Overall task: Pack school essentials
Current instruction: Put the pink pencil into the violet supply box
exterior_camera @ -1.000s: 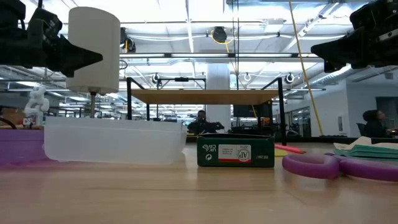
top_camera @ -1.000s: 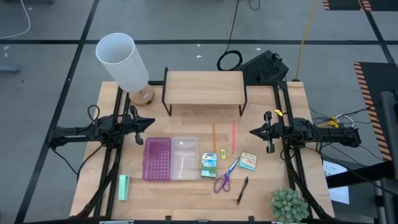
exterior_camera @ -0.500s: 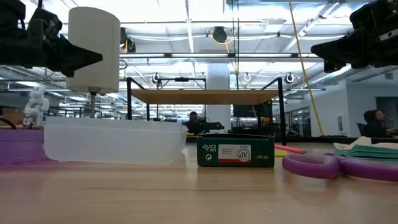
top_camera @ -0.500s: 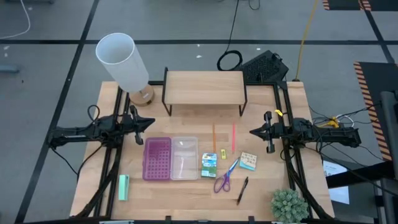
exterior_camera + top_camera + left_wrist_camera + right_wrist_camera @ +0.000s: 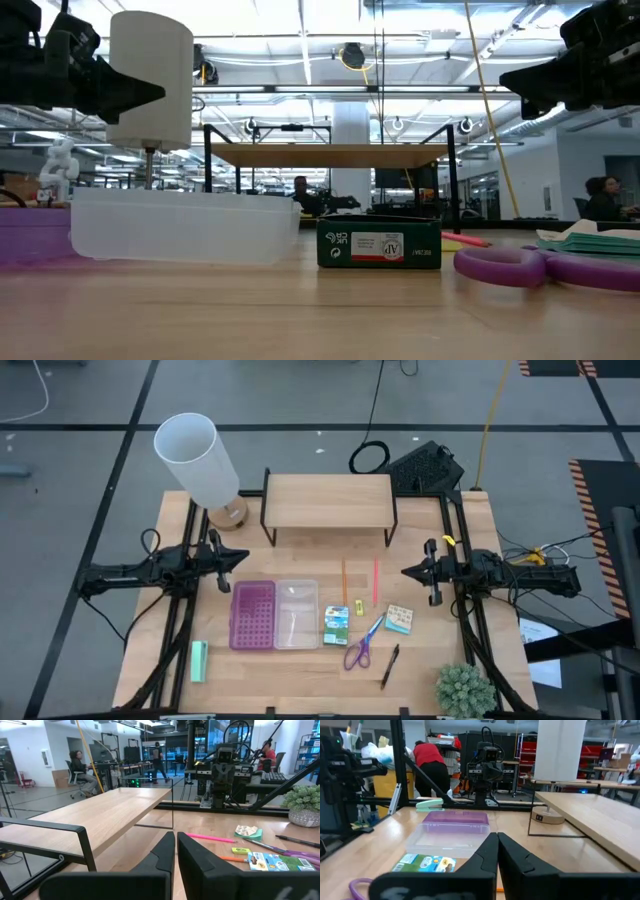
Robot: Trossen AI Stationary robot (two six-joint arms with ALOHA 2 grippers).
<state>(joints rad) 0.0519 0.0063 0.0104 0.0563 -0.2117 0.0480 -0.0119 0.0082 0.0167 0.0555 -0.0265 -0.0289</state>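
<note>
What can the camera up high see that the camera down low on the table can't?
Only the high view shows the black pen, the mint-green rectangular block, the small green potted plant and the orange pencil.

Only the low view shows ceiling lights and a person seated far back in the room.

Both show the purple-handled scissors, the green-blue packet and the white cylinder lamp.
</note>
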